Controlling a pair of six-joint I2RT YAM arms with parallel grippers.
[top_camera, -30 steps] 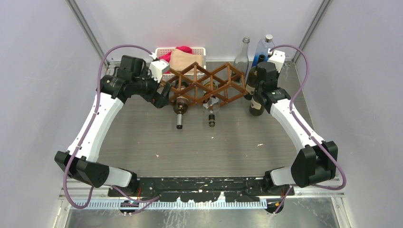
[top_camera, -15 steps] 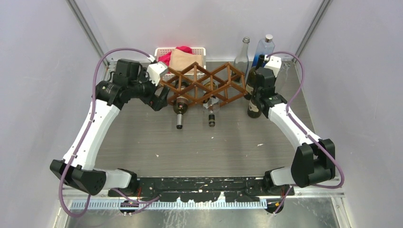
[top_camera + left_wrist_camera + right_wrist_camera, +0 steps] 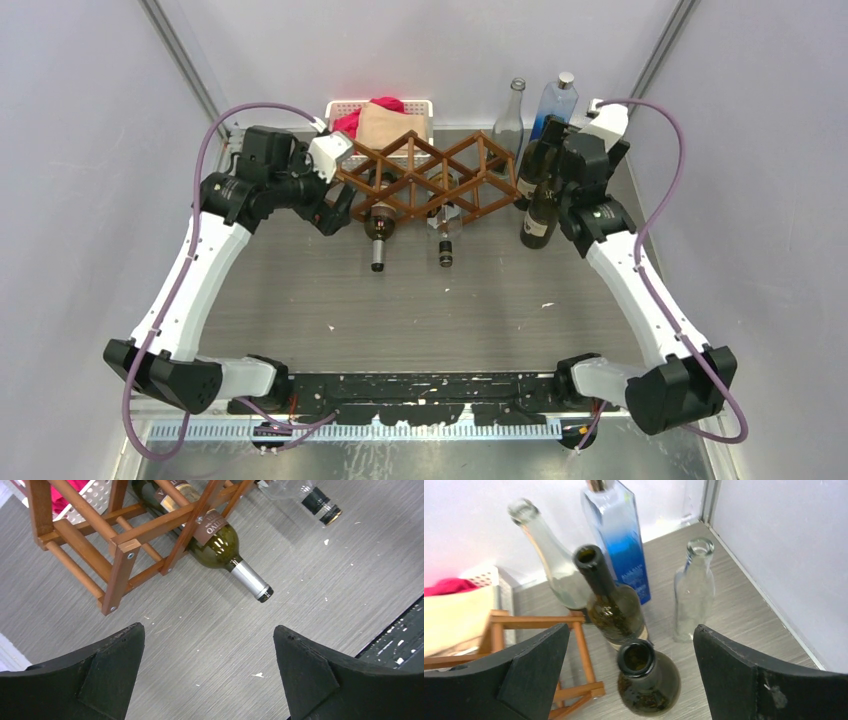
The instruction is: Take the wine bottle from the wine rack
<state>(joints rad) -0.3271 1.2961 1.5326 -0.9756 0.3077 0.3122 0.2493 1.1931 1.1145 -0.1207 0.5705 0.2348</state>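
Left jaws: wide open, empty, hanging over bare counter (image 3: 210, 645) just off the left near corner of the wine rack (image 3: 430, 180). The target as I read it is the green wine bottle (image 3: 215, 542), which lies in a low cell at the rack's left end, its body under the slats and its foil neck poking out toward the near side, low over the counter. Risk 1: the rack's corner post sits to the left of that neck, so a reach too far left probably clips wood or pinches a slat, not glass. Risk 2: the rack looks light and nothing pins it, so a pull on the neck may drag the whole frame. Risk 3: with a neck-only grip the heavy body likely sags or slips once clear of the cell, and it's round, so it rolls. The clear bottle (image 3: 444, 235) in the next cell to the right would shift too if the frame moves. Right jaws: also wide open and empty, poised over the mouth of the nearest dark bottle (image 3: 646, 680), which stands just off the rack's right end; I can't tell how high above it. Behind it, packed close, are a second dark bottle (image 3: 616, 610), a long-necked clear bottle (image 3: 549, 565), a blue bottle (image 3: 621, 545) and a small clear bottle (image 3: 694, 595). Any sideways move there could topple several together.
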